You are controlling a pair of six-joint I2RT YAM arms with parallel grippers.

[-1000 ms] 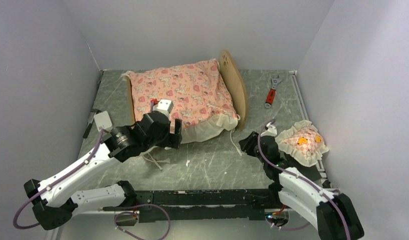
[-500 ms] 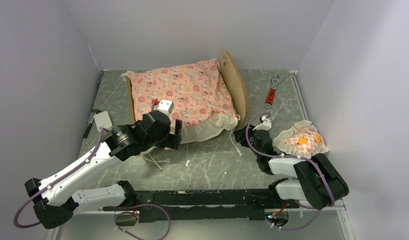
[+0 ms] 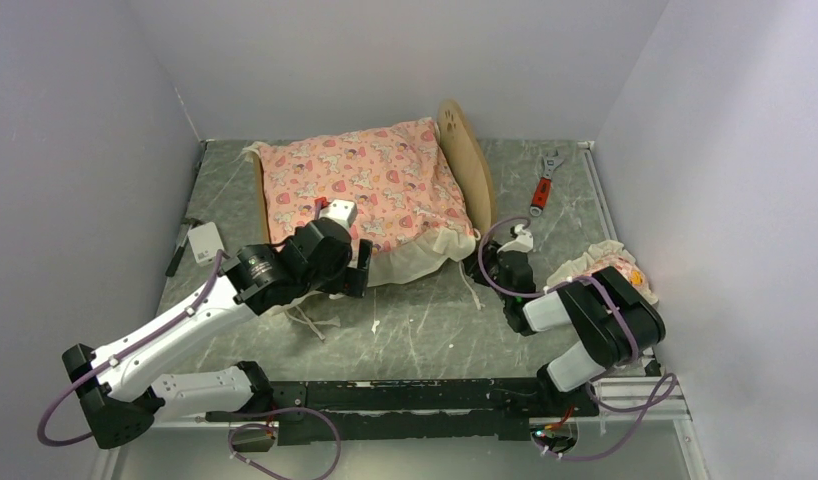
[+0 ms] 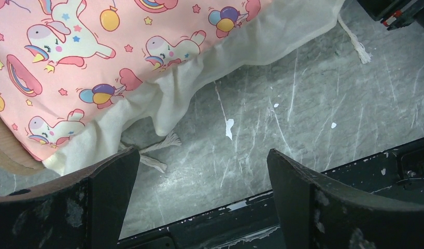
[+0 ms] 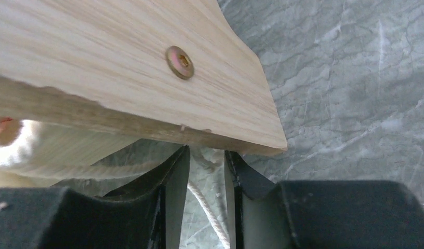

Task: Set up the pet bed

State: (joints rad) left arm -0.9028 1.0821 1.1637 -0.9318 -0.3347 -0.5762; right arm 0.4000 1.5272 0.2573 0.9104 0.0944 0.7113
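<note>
The pet bed [image 3: 472, 170] stands at the back middle, its light-wood headboard with paw-print cutout on the right and its low footboard [image 3: 259, 200] on the left. The pink cartoon-print mattress [image 3: 365, 185] lies on it and hides the base. My left gripper [image 3: 357, 272] is open and empty over the table beside the mattress's near ruffle [image 4: 163, 98]. My right gripper [image 3: 482, 263] is at the headboard's near lower corner [image 5: 147, 67], jaws a narrow gap apart just below the wood's edge. A tie string [image 5: 210, 212] lies on the table between them, not pinched. The frilled pillow [image 3: 613, 272] lies right, partly behind my right arm.
A red-handled wrench [image 3: 542, 185] lies at the back right. A small white device [image 3: 205, 240] lies at the left. Loose tie strings [image 4: 158, 150] trail from the mattress onto the grey marbled table [image 3: 425, 330]. Walls close in on three sides. A black rail [image 4: 251, 212] runs along the near edge.
My right arm has swung left from beside the pillow to the headboard's near corner. My left gripper has barely moved at the mattress's front edge.
</note>
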